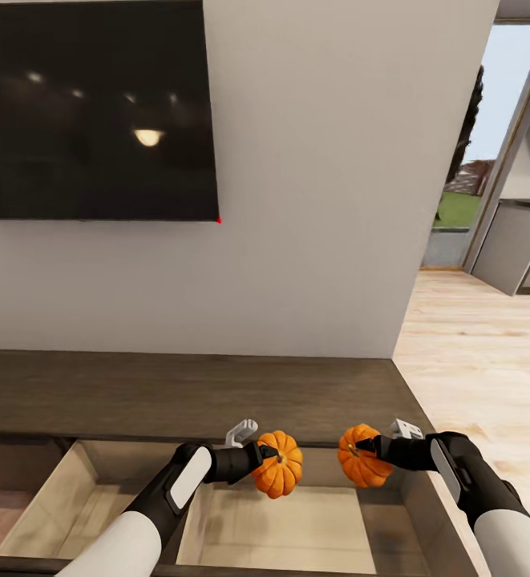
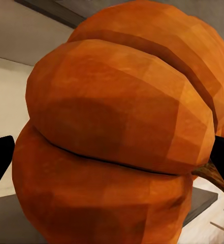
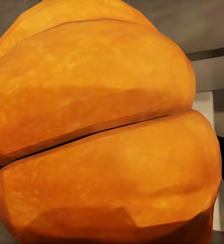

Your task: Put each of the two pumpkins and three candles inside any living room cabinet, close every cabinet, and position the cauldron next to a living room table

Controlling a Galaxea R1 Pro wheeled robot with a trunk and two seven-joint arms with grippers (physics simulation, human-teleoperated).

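Two orange ribbed pumpkins hang side by side over an open drawer of the dark-brown cabinet [image 1: 216, 393]. My left gripper [image 1: 266, 457] is shut on the left pumpkin [image 1: 281, 466], which looms large in the left wrist view [image 2: 122, 137]. On the right pumpkin [image 1: 362, 458] my right gripper [image 1: 370, 445] is shut, and its ribs crowd the right wrist view [image 3: 101, 132]. The drawer's pale interior [image 1: 273, 529] lies below both pumpkins. Candles, cauldron and table are out of view.
A large black TV screen [image 1: 96, 112] hangs on the white wall above the cabinet. A second open drawer [image 1: 24, 497] lies to the left. Light wooden floor [image 1: 481, 361] runs past the cabinet's right end toward a glass door.
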